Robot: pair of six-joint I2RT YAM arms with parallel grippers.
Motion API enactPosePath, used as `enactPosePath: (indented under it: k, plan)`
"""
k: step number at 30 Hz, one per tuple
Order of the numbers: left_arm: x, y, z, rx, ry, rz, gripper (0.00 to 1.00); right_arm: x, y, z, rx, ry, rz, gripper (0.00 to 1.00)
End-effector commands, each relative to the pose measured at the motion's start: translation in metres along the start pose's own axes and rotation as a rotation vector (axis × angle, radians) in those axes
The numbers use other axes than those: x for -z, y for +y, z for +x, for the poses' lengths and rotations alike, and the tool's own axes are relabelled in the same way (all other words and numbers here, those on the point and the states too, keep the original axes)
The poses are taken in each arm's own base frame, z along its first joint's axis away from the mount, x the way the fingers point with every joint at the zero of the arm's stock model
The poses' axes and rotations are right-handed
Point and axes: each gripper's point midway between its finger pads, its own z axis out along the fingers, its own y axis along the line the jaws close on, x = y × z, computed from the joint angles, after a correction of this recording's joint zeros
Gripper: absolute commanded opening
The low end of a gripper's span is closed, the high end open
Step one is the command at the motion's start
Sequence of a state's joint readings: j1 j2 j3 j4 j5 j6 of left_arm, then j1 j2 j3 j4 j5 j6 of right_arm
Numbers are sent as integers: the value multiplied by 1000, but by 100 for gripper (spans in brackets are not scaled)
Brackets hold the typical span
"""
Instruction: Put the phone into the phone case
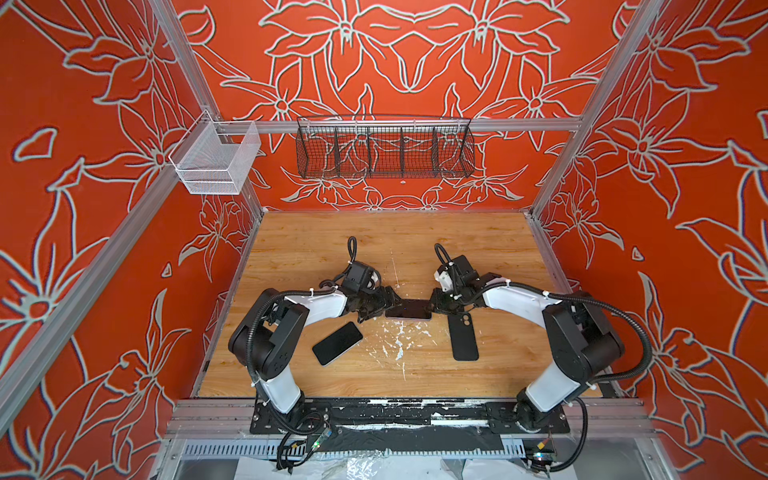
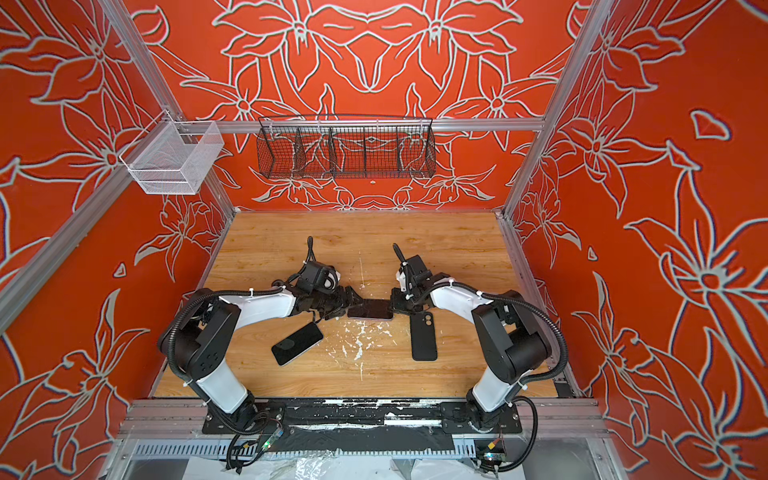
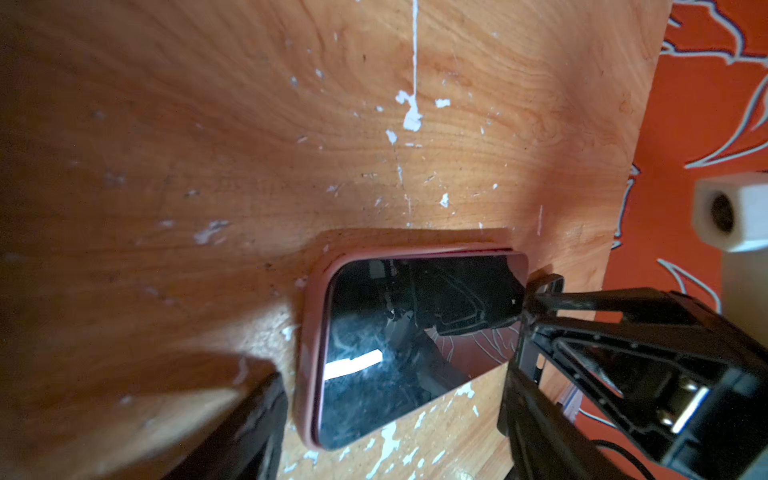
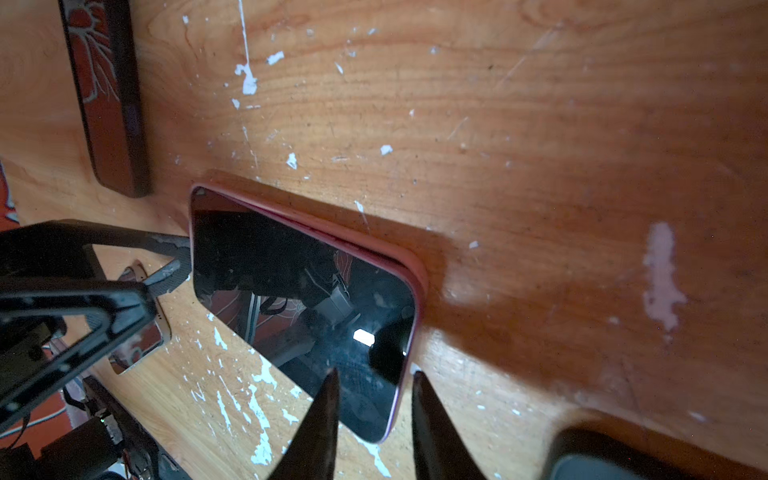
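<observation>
The wooden bench (image 1: 478, 249) carries everything. I place the rest by the pink phone case (image 3: 306, 353), which lies flat near the bench's middle.

My left arm (image 1: 324, 305) bends in from the left of that case and my right arm (image 1: 515, 297) from its right. On the wall well behind the case hangs a black wire basket (image 1: 384, 149). A white mesh basket (image 1: 216, 162) hangs further to the left of it.

A second phone (image 1: 337, 343) lies in front of the pink case's left end, dark screen up and at a slant, apart from it. A black case (image 1: 463, 340) lies just in front of the pink case's right end, back up with its camera cut-out showing.

The phone (image 1: 409, 309) sits inside the pink case, screen up. In the right wrist view the rim (image 4: 417, 282) along the long edge away from my base stands a little off the phone toward the case's right end.

My left fingers (image 1: 390, 297) are spread wide at the case's left end. In the right wrist view one tip (image 4: 178, 247) touches the rim there. I cannot tell whether the other does.

My right fingers (image 4: 328, 415) are at the case's right end and stand a little apart. One tip is over the screen and the other just outside the rim.
</observation>
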State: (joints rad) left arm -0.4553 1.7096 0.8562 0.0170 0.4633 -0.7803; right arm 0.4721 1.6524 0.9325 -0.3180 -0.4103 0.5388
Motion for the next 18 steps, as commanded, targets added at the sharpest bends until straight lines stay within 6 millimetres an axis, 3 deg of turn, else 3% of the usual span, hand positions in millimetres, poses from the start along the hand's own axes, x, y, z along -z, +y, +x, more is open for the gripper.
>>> enactPosePath:
  k: [1,18]
  plan:
    - [-6,0,-1,18,10,15,81,-8,2,5,-10,16,-18,29]
    - [-9,-1,1,21,18,14,81,-25,13,5,8,44,-76,29]
